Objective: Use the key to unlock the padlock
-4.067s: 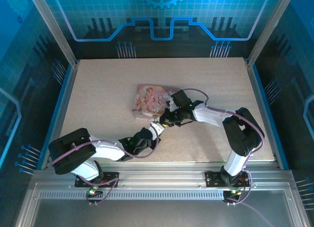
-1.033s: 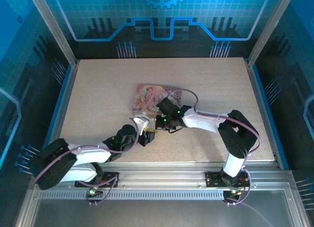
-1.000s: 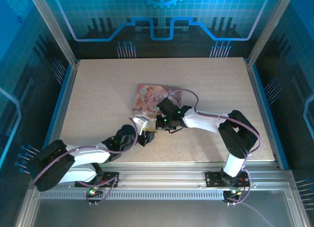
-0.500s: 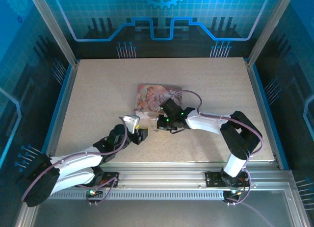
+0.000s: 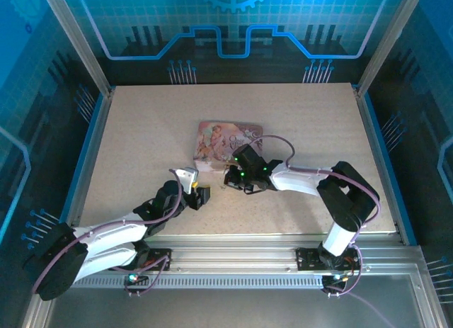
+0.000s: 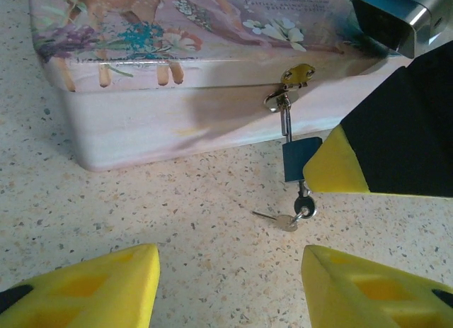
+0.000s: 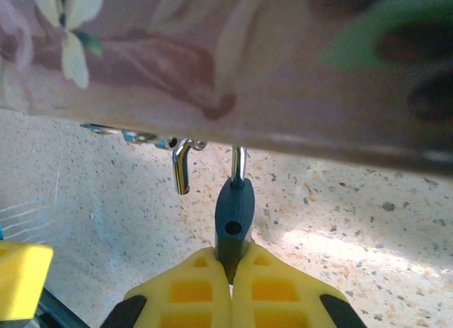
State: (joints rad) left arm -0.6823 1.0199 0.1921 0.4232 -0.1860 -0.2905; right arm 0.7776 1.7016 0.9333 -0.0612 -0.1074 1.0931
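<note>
R gripper [image 7: 231,263] pinches padlock [image 7: 234,207] body; L gripper [image 6: 230,271] spread, near. Shackle is open: keep L clear, ease padlock off clasp with R w/o tugging.

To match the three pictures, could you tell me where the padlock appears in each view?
Top external: too small to make out, at the right gripper by the pink box.
Left wrist: the padlock is right of centre, before the box's front wall.
Right wrist: lower centre, pinched by the right gripper.
Shared landmark: the pink box.
</note>
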